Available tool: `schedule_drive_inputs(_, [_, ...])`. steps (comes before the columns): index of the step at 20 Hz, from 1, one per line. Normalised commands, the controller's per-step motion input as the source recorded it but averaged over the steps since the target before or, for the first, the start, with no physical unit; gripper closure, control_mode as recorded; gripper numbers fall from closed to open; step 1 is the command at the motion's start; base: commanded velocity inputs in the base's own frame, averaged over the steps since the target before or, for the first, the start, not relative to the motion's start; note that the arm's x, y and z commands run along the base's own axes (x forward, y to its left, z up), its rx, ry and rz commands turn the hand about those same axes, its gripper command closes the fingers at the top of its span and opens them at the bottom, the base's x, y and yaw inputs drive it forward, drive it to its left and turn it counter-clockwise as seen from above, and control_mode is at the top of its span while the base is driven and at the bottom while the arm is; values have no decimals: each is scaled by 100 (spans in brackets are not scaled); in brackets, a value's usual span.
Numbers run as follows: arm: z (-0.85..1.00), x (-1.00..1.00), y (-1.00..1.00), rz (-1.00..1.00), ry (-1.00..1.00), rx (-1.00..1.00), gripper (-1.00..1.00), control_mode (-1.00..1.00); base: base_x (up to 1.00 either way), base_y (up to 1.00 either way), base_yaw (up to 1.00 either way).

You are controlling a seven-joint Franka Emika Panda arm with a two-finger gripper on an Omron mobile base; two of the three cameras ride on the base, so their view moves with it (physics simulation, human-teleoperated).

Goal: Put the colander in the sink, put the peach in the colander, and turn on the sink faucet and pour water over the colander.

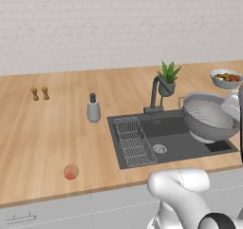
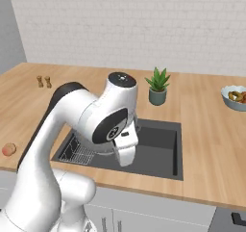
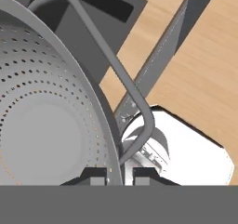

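The gripper (image 3: 120, 175) is clenched on the rim of the colander (image 1: 209, 116), holding it tilted above the right part of the sink (image 1: 190, 145) for lowering. The peach (image 1: 71, 172) waits on the counter (image 1: 47, 133), well apart.

Grey perforated colander (image 1: 209, 116), dark grey sink (image 1: 190, 145), orange-red peach (image 1: 71, 172).

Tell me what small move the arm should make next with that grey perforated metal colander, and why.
Probably lower it a little into the dark grey rectangular sink. The gripper is shut on the rim of the grey perforated metal colander, which hangs tilted above the basin's right end, not yet resting inside. The small orange-red peach waits on the counter.
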Motion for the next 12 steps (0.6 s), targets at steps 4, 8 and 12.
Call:
schedule_drive_inputs(4, [-12, 24, -87, 3, 8, 1, 100, -100, 0, 0, 0])
schedule_drive_inputs(8, [-44, 78, -49, 3, 1, 1, 100, -100, 0, 0, 0])
schedule_drive_inputs(12, [-57, 100, -33, 4, 2, 4, 100, -100, 0, 0, 0])
